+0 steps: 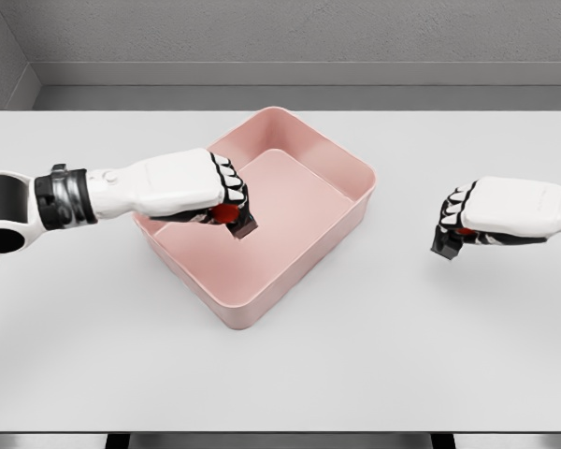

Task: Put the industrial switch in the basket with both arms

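Note:
A pink rectangular basket [351, 168] sits turned at an angle in the middle of the white table. My left hand [226, 201] reaches over the basket's left wall, its fingers curled on a small dark industrial switch [234, 219] with a red button, held above the basket floor. To the right of the basket, my right hand [456, 223] hovers over the table. Its fingers are curled on a second dark switch [446, 245] with a bit of red showing, mostly hidden by the fingers.
The white table [355, 374] spans the view, with its far edge against a grey wall and its front edge near the bottom of the picture. The basket's walls rise around the left hand's fingers.

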{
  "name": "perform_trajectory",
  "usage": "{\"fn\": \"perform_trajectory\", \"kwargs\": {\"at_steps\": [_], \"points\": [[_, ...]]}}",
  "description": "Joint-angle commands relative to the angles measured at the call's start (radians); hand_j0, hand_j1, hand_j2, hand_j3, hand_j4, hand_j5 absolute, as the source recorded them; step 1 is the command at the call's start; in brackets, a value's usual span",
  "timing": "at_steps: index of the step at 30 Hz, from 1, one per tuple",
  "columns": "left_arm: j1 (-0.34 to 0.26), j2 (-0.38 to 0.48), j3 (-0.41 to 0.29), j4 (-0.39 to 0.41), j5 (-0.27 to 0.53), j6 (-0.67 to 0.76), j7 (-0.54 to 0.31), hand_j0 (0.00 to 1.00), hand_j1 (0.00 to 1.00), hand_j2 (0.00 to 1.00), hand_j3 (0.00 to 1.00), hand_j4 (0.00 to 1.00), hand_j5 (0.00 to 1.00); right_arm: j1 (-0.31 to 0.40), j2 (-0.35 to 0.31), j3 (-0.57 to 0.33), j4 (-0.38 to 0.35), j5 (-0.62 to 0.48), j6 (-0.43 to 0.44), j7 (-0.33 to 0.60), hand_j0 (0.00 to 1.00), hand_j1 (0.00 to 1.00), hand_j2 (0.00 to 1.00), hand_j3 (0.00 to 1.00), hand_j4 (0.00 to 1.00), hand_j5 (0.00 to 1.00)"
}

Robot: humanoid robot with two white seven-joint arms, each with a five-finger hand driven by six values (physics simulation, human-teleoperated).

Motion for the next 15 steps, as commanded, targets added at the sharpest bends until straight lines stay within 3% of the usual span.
{"fn": "perform_trajectory", "kwargs": {"at_steps": [1, 10, 12, 15], "points": [[0.000, -0.019, -0.002, 0.044, -0.005, 0.002, -0.004, 0.41, 0.41, 0.41, 0.41, 0.41, 0.41, 0.000, 0.006, -0.001, 0.000, -0.009, 0.002, -0.001, 0.50, 0.50, 0.50, 0.50, 0.50, 0.50], [0.003, -0.043, -0.029, 0.080, -0.031, 0.002, -0.018, 0.42, 0.42, 0.42, 0.42, 0.42, 0.42, -0.038, 0.035, -0.001, 0.000, -0.023, 0.002, -0.001, 0.49, 0.49, 0.49, 0.49, 0.49, 0.49], [0.000, -0.043, -0.029, 0.080, -0.030, 0.002, -0.015, 0.52, 0.52, 0.52, 0.52, 0.52, 0.52, -0.046, 0.043, -0.001, -0.001, -0.023, 0.002, -0.001, 0.49, 0.49, 0.49, 0.49, 0.49, 0.49], [0.000, -0.043, -0.028, 0.074, -0.026, 0.002, -0.009, 0.86, 0.86, 0.86, 0.86, 0.86, 0.86, -0.054, 0.056, -0.001, 0.000, -0.025, 0.002, -0.001, 0.49, 0.49, 0.49, 0.49, 0.49, 0.49]]}}
